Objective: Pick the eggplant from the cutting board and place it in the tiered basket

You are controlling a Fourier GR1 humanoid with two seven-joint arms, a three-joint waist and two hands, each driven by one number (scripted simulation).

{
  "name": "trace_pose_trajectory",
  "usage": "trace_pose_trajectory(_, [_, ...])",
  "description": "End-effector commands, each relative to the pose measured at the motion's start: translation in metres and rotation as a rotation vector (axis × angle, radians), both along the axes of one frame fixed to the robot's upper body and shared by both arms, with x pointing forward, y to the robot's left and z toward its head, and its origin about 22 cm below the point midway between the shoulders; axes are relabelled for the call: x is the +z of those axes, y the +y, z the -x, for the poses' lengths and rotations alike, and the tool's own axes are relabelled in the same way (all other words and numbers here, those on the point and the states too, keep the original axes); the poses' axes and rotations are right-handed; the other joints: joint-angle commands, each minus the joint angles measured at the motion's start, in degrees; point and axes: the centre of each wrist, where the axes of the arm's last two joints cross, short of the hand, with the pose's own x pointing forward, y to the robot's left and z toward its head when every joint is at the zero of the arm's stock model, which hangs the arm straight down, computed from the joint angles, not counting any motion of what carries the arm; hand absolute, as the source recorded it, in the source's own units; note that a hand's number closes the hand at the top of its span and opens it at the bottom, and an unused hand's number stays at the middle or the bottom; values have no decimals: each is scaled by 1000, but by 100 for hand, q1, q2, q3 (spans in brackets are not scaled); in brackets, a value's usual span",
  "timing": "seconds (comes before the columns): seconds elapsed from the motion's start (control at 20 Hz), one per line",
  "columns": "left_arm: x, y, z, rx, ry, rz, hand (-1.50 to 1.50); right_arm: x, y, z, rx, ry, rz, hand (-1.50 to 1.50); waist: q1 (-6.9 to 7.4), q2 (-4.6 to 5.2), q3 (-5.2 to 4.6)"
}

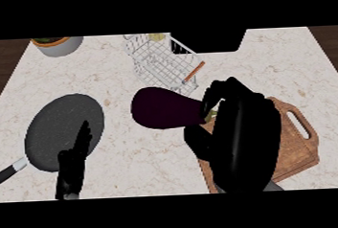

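The right hand (238, 137) covered most of the cutting board (300, 143), so that only the board's right portion, with its slotted handle, remained visible. The stem end of the eggplant (164, 108) was hidden behind the fingers; a small greenish patch showed between them. The right hand's fingers were curled round that end, grasping the eggplant, and its bulbous purple body projected to the left, beyond the board's left edge and over the counter (283, 72). Whether the eggplant touched the counter could not be determined.

The left hand (74, 161) showed at the lower left, fingers straight and pointing up, unclenched and holding nothing. It overlapped the lower right rim of the frying pan (59, 125). The pan's handle was cut off at the left edge of the view.

The tiered basket (162, 63) stood near the counter's rear edge, just behind the eggplant. Its contents were hard to make out — a pale item at the top and a thin orange-brown item at its right side. A pot (56, 45) at the rear left was cut off by the upper edge.

The counter was pale marble-patterned stone with brown veining, bordered by dark wood flooring on both sides. A dark rectangular recess interrupted its rear edge.

Materials: basket — white wire mesh; board — brown wood with rounded corners; pan — round, dark, speckled
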Motion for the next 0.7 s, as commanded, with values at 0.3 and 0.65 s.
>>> trace_pose_trajectory(0.3, [8,-9,-7,-28,-6,-6,0,55,7,-28,-253,65,-59,150,160,74,2])
trace_pose_trajectory(0.65, [16,-8,-14,-53,-26,-11,0,77,13,-77,-301,121,-78,150,258,115,12])
